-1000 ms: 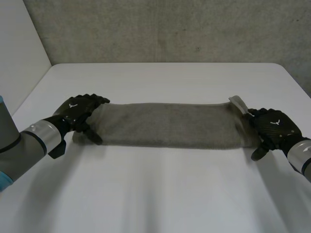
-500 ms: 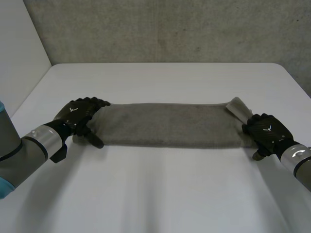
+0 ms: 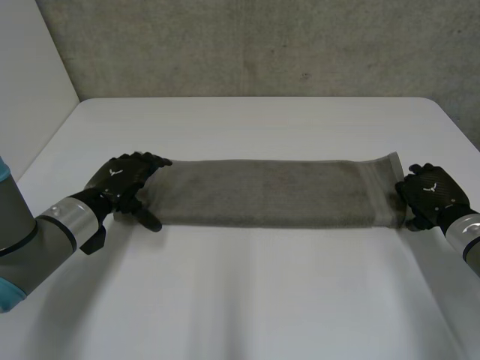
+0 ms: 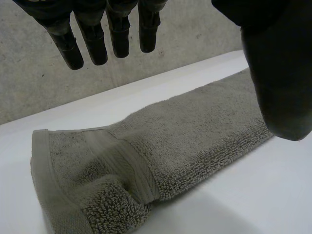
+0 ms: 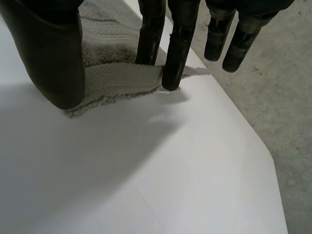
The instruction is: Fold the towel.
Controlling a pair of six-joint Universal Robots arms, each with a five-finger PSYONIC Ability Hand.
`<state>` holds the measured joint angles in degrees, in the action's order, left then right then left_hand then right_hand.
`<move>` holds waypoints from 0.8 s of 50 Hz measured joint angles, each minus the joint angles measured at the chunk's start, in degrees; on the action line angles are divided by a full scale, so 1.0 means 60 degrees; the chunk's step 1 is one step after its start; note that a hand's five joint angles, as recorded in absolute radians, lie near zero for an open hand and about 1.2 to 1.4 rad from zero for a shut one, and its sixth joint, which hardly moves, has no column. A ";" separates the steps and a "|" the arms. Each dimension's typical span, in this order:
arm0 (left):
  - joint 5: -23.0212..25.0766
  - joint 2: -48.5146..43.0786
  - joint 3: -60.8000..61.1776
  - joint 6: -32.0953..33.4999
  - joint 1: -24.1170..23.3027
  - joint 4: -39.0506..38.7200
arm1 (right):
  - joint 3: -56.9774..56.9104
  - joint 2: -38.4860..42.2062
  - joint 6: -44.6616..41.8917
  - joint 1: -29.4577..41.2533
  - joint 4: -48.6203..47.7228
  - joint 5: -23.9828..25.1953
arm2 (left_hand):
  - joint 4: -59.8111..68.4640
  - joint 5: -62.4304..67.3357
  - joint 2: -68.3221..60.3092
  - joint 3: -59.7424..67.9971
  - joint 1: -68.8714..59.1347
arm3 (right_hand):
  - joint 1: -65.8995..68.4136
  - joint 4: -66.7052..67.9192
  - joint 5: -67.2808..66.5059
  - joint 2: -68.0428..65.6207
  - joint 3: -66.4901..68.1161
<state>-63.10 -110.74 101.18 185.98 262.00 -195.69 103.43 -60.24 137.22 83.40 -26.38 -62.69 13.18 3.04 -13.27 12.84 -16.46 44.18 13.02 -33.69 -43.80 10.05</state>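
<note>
Left hand [image 3: 120,178] sits at the left end of the grey-brown towel [image 3: 262,193], its fingers reaching over the far corner of that end and its thumb pointing along the near edge. In its wrist view the fingers [image 4: 92,44] are straight and spread, raised off the cloth [image 4: 195,131], and the thumb [image 4: 278,73] stands well apart from them, so this hand is open with nothing in its grasp. Beneath the palm lies the towel's layered end, with a flat woven band [image 4: 122,161] across the pile. The right hand [image 3: 429,193] is at the opposite end. In its wrist view, two straight fingers [image 5: 173,53] come down with their tips on the thin hem of the towel [image 5: 122,78], pressing it on the table, while the others hang clear beside them. Its thumb [image 5: 51,53] stands apart at the hem's near corner; this hand has begun to close and pins the hem to the table. The towel lies flat as a long, narrow folded strip across the white table [image 3: 247,285], running from one hand to the other.
</note>
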 measured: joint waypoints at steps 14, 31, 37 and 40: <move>0.0014 -0.0009 0.0011 0.0013 -0.0011 0.0008 | 0.0014 0.0050 0.0046 0.0008 0.0311 -0.0143 | 0.0000 0.0000 0.0000 0.0000 0.0000 | -0.1598 0.0000 0.1811 0.1261 0.0000; 0.0013 0.0000 0.0026 0.0005 -0.0018 0.0008 | 0.0148 -0.0005 0.0160 0.0053 0.0741 -0.0046 | 0.0000 0.0000 0.0000 0.0000 0.0000 | -0.0777 0.0000 0.0761 0.0857 0.0000; 0.0014 0.0000 0.0027 0.0008 -0.0026 0.0007 | 0.0087 0.0075 0.0167 0.0095 0.0613 0.0003 | 0.0000 0.0000 0.0000 0.0000 0.0000 | 0.1878 -0.0001 -0.1933 -0.2029 0.0000; 0.0014 0.0001 0.0027 0.0008 -0.0024 0.0007 | 0.0052 0.0102 0.0173 0.0110 0.0522 0.0017 | 0.0000 0.0000 0.0000 0.0000 0.0000 | 0.3487 0.0000 -0.4031 -0.4179 0.0000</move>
<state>-63.02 -110.74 101.34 186.02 261.85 -195.65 103.74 -59.62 138.26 84.07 -23.25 -62.59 13.18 3.04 -13.27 12.84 -16.46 65.11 13.02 -57.88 -68.87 10.05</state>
